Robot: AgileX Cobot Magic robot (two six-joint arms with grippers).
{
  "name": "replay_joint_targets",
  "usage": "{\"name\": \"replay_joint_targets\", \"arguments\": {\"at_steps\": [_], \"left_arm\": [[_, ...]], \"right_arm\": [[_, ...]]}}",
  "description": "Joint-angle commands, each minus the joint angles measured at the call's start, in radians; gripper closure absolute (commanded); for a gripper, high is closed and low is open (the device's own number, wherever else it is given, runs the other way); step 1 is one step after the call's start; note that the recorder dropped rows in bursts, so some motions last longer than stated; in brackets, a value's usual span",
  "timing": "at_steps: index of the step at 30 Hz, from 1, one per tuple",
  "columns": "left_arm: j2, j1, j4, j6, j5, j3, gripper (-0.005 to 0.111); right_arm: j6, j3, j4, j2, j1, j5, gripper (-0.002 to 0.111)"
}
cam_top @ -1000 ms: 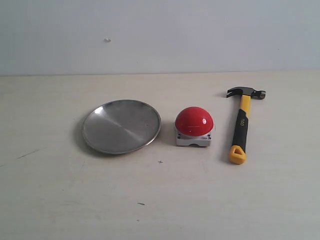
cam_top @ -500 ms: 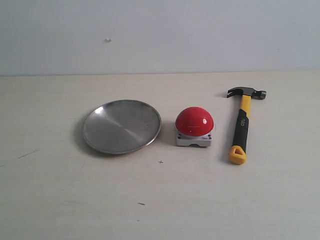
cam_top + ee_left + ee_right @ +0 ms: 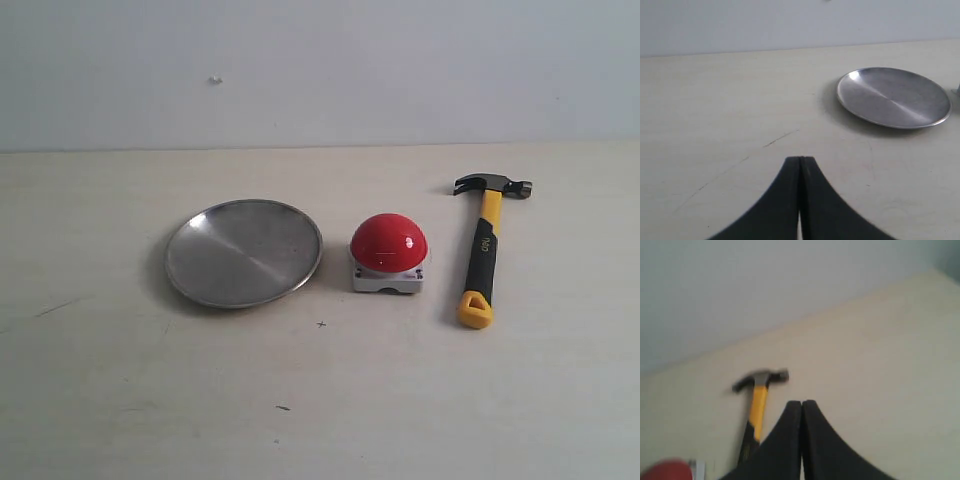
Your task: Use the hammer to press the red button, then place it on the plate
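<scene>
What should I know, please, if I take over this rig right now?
Left gripper: shut, empty, short of the plate.
Right gripper: shut, empty, short of the hammer.
The hammer lies flat to the right of the red button; the plate sits empty to the button's left.
Done: nothing yet.
To do: grasp hammer, press button, set hammer on plate.

A pale wood-grain table (image 3: pixel 120 420) fills the frame under soft, even light; behind the table rises a plain grey-white wall (image 3: pixel 420 70) carrying one small pale speck (image 3: pixel 214 80); a faint dark scratch (image 3: pixel 55 308) marks the table's surface.
</scene>
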Motion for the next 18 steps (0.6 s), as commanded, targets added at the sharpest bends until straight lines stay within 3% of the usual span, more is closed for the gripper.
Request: {"name": "replay_joint_targets", "arguments": {"at_steps": [1,8,11,15,18], "left_arm": [[-0.008,0.002,0.002,-0.007,-0.007,0.0,0.107],[-0.008,0.002,0.002,-0.007,-0.007,0.0,0.107],[-0.008,0.002,0.002,-0.007,-0.007,0.0,0.107],[-0.008,0.002,0.002,-0.007,-0.007,0.0,0.107],[-0.008,0.002,0.002,-0.007,-0.007,0.0,0.107]], "right_arm": [[-0.303,-0.211,0.233,0.252,0.1,0.263,0.108],[-0.289,-0.55,0.22,0.56,0.186,0.554,0.108],[-0.129,-0.721,0.156,0.717,0.187,0.653,0.108],[-0.04,-0.818,0.126,0.843,0.187,0.657,0.106],[-0.031,-0.879,0.146,0.926,0.187,0.657,0.098]]}}
